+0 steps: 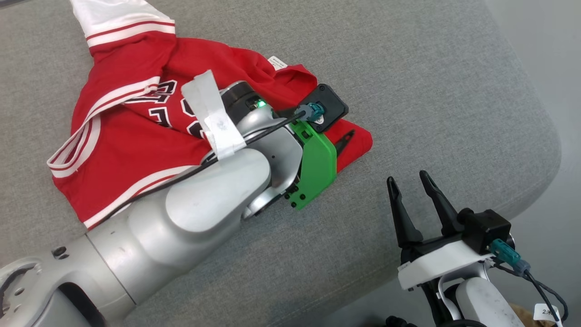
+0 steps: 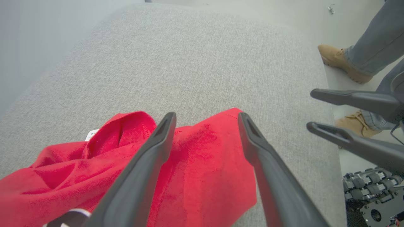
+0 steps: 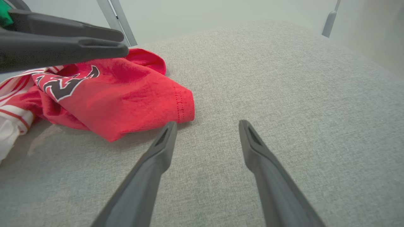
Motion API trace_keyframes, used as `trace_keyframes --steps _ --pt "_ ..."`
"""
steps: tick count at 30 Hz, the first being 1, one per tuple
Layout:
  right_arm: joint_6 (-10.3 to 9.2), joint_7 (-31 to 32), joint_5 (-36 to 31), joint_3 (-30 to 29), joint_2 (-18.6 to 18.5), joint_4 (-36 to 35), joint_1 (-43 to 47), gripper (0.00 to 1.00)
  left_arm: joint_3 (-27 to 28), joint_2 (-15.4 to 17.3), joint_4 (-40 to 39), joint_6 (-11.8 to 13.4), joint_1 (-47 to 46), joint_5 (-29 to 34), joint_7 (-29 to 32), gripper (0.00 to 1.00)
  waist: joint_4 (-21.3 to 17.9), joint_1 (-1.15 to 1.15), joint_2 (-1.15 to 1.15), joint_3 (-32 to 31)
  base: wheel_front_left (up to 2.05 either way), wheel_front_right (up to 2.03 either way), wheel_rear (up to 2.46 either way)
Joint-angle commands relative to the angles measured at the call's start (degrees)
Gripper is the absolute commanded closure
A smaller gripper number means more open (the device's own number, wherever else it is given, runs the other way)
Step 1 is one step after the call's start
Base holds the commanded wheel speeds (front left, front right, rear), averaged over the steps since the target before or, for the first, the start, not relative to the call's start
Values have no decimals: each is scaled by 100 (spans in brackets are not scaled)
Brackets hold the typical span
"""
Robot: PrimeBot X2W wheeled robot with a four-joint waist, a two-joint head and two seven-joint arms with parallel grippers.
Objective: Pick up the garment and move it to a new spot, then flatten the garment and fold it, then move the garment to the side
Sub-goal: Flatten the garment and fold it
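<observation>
Head view looks down on a grey padded worktop [image 1: 431, 91] covered in woven fabric, with a crumpled red jersey [image 1: 127, 136] of soft cloth lying in the upper left of the frame. The jersey has white-and-red striped trim and black lettering, and a white sleeve runs off the top edge. The silver left arm [image 1: 204, 200] crosses the jersey from the lower left. It carries a strip of white tape [image 1: 211, 113] and a green plastic bracket [image 1: 315, 168] at the wrist. Just past the bracket, one dark tip sticks out over the jersey's lower right corner.

In the left wrist view the left fingers [image 2: 145, 170] stand spread apart and grasp nothing. That red corner lies under and between them, and I cannot tell whether they touch the cloth.

The right fingers [image 1: 399, 213], at the lower right of the head view, are also spread and grasp nothing. They are over bare grey fabric near the worktop's edge, beside the jersey's hemmed corner but apart from it.

At the right edge of the left wrist view, beyond the worktop, stand a person's tan boots [image 2: 337, 61] and grey trouser legs [image 2: 375, 41].
</observation>
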Motion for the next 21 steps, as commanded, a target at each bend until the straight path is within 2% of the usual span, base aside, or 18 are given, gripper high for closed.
trace_keyframes --steps 1,5,8,10,15,16,17,21 --pt "-6 -17 26 28 -8 11 -1 0 -17 62 91 -67 -93 115 81 0 -51 0 0 6 0 0 0" --pt "-7 -17 92 164 -9 42 -10 0 -71 75 532 -534 -324 516 585 0 -185 0 0 -8 0 0 0" --pt "-7 -17 118 251 -8 71 9 0 -82 68 776 -780 -428 604 985 0 -259 0 0 -33 0 0 0" --pt "-6 -17 123 285 -8 85 22 0 -84 87 880 -877 -470 631 1274 0 -301 0 0 -50 0 0 0" --pt "-6 -17 142 357 -7 116 18 0 -88 88 929 -940 -336 691 1758 0 -386 0 0 -82 0 0 0" --pt "-7 -17 146 361 -8 117 6 0 -90 97 890 -942 -259 737 1887 64 -400 0 0 -81 0 0 0" --pt "-6 -17 156 363 -8 116 -14 0 -92 120 799 -941 -170 766 2028 100 -415 0 0 -79 0 0 0" --pt "-6 -17 153 290 -8 99 -10 0 -76 261 416 -934 -154 624 2214 100 -409 0 0 -100 0 0 0"
